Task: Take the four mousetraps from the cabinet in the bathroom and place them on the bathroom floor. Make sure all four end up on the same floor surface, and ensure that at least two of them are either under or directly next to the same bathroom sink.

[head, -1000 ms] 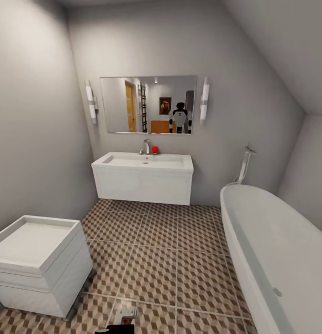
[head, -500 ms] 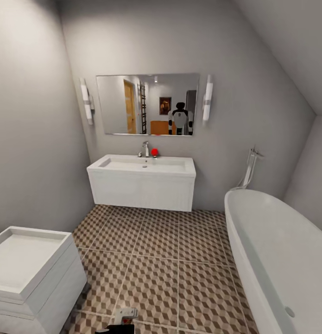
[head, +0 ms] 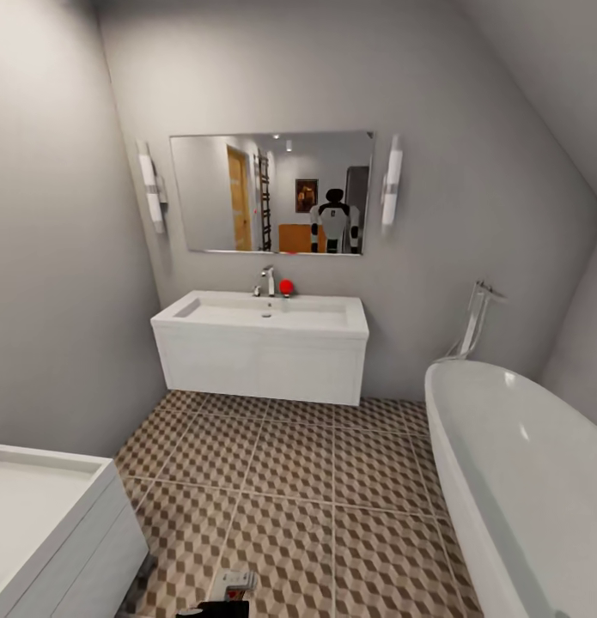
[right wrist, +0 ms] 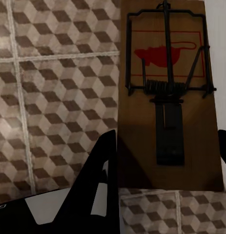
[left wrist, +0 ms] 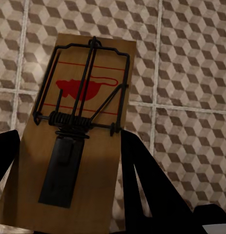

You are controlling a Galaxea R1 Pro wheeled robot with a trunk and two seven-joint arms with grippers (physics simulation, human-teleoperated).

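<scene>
— What does each claw have?

— The left gripper point(left wrist: 69, 195) has its two dark fingers closed on either side of a mousetrap point(left wrist: 78, 126), a brown wooden board with a black wire bar, a coiled spring and a red mouse printed on it. The right gripper point(right wrist: 166, 161) clamps a second mousetrap point(right wrist: 169, 97) of the same kind the same way, one finger against each long edge.

— And what lies beneath them?

— The bathroom floor point(left wrist: 191, 73), tiled in a brown, beige and white cube pattern with pale grout lines. Both traps hang above it, clear of the tiles.

— Where is the sink?

— In the head view the sink point(head: 262, 343) sits at about twelve o'clock, against the far wall, white and wide, with a chrome tap point(head: 268, 281) and a small red ball point(head: 286, 287) on its back edge. A mirror point(head: 272, 193) hangs above it between two wall lamps.

— Anything else nearby?

— A white bathtub point(head: 521, 481) runs along at four o'clock, and a white drawer unit point(head: 49, 532) stands at eight o'clock. At six o'clock, at the very edge of the head view, a small pale piece of a held mousetrap pokes in.
</scene>
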